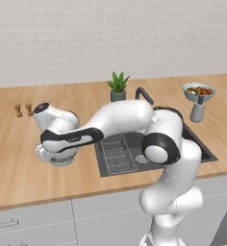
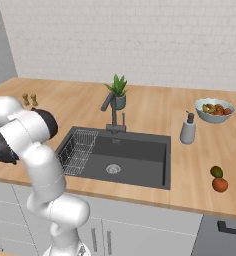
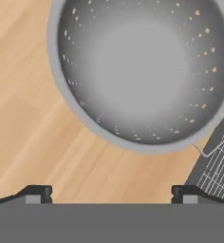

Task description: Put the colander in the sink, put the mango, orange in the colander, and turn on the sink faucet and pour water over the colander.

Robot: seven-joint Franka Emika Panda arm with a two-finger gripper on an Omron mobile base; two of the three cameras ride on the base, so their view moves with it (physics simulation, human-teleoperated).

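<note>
Hand view looks straight down into the colander [image 3: 142, 71], a shiny perforated bowl sitting on the wooden counter [image 3: 33, 123], and the gripper [image 3: 112, 193] has its two dark fingertips [image 3: 38, 193] spread wide apart with nothing between them, just bare wood. At the right edge of that view a corner of the wire rack [image 3: 218, 166] peeks in, just beside the colander's rim. Over in the left base view, the arm reaches out to the left of the sink [image 1: 134, 144], its hand hanging low over the colander [image 1: 62, 161], which sits on the counter just left of the basin, hardly more than its lower edge visible under the hand. From the right base view the sink [image 2: 135, 155] lies open with its round drain in the middle and the wire rack [image 2: 80, 147] at its left end, and the sink faucet [image 2: 112, 112] stands behind it beside a small potted plant [image 2: 118, 90]. Well off to the right, the mango [image 2: 216, 172] and the orange [image 2: 220, 184] rest touching on the counter, near the front edge. Further back sit a soap dispenser [image 2: 188, 129] and a pale fruit bowl [image 2: 214, 111].
</note>
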